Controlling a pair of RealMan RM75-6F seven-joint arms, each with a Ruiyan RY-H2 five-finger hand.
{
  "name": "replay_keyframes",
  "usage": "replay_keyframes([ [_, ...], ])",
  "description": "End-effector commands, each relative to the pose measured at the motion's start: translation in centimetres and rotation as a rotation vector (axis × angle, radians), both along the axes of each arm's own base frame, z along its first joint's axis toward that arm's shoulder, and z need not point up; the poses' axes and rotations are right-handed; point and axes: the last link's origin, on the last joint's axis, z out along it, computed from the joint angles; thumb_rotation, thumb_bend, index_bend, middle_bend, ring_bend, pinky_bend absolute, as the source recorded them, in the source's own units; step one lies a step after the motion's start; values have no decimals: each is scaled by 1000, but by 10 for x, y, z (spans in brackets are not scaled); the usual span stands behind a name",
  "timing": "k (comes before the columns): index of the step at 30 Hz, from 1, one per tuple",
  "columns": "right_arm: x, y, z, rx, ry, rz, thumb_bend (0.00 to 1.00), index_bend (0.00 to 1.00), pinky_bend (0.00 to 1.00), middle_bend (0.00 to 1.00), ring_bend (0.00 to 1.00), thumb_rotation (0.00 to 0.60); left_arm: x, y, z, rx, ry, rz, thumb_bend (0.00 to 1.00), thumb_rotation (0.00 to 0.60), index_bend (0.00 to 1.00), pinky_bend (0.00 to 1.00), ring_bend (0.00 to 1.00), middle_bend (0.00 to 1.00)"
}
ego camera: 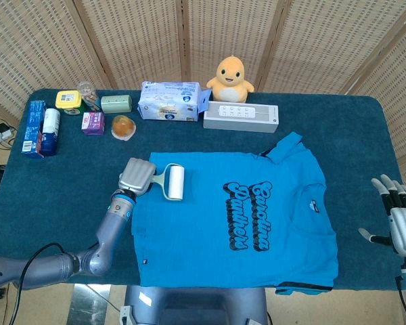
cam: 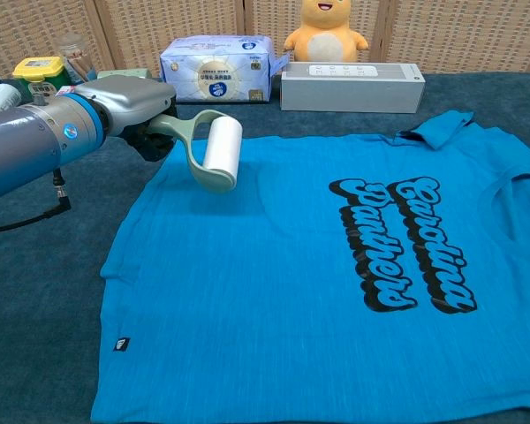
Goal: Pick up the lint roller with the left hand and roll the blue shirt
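From the head view, your left hand [ego camera: 136, 176] grips the handle of the lint roller [ego camera: 174, 183], whose white drum sits over the blue shirt [ego camera: 243, 217] at its ten o'clock corner, while your right hand [ego camera: 400, 220] idles with fingers spread and nothing in it at the worktop [ego camera: 365, 128] edge, about four o'clock. From the chest view, the roller's drum appears raised just clear of the fabric, though contact cannot be confirmed, so the rolling step is judged in hand. Your next move calls for setting the drum down flat and drawing it toward three o'clock across the cloth.
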Motion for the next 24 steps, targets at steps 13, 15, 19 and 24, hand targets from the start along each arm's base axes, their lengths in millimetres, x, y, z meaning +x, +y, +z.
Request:
replay_keyframes([
  [13, 0, 0, 1, -3, -3, 0, 0, 60, 0, 0, 0, 600, -15, -8, -22, -198, 24, 54, 434, 600, 40, 520, 72, 149],
  [15, 0, 0, 2, -3, -2, -1, 0, 60, 0, 0, 0, 600, -18, -9, -21, -219, 47, 66, 347, 600, 0, 443, 8, 36],
  [19, 0, 1, 1, 1, -2, -1, 0, 60, 0, 0, 0, 600, -18, -11, -10, -224, 69, 71, 236, 600, 0, 322, 0, 0],
  [24, 1, 2, 0, 4, -1, 3, 0, 60, 0, 0, 0, 600, -17, -15, 6, -188, 77, 53, 142, 600, 0, 237, 0, 0],
])
